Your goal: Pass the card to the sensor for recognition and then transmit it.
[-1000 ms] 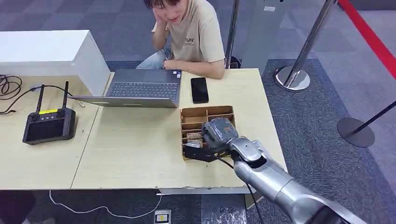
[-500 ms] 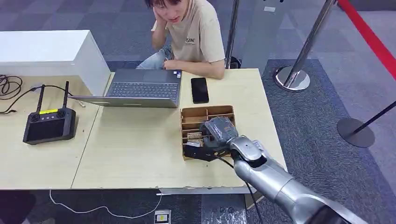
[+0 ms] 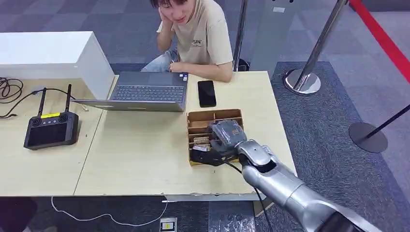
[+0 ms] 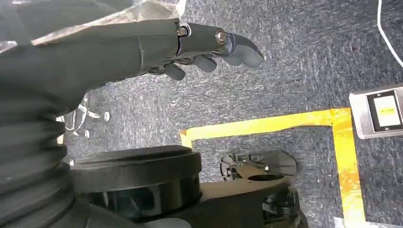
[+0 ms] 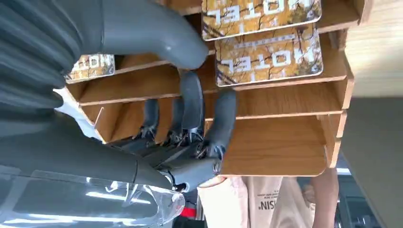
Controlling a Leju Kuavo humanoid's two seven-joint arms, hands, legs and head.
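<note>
A wooden card holder with several slots stands on the table near its right edge. Yellow-brown hotel cards lie in its nearer slots, seen close in the right wrist view as cards. My right hand hovers over the holder's middle; its dark fingers reach into empty slots beside the cards and the thumb stays apart above them, with nothing held. A black part of my right arm with a cable sits at the holder's near left corner. My left hand hangs over the carpet, fingers loose and empty.
A person sits at the far side of the table behind an open laptop. A black phone lies beside the holder's far end. A remote controller rests on the left table. Stanchion posts stand on the right.
My right hand has stayed in place over the card holder. The other things on the table have kept their places.
</note>
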